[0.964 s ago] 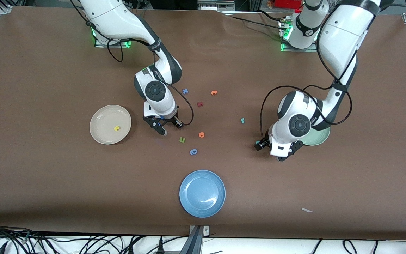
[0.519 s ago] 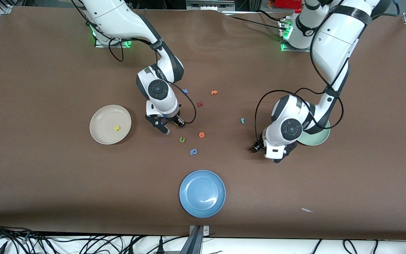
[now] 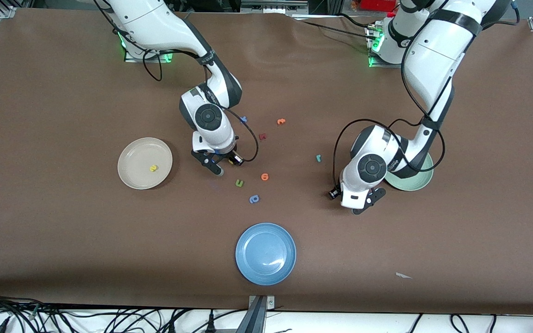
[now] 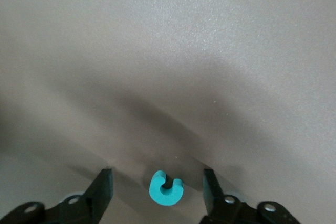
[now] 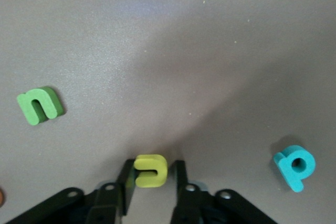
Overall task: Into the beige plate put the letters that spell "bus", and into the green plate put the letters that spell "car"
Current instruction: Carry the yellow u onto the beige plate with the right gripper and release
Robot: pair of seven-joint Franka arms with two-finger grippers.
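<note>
Foam-light yellow "u" (image 5: 150,170) sits between the closing fingers of the right gripper (image 5: 152,174); left gripper (image 4: 157,192) gapes astride the teal "c" (image 4: 165,187).

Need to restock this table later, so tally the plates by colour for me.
beige plate: 1
green plate: 1
blue plate: 1
Total: 3
</note>
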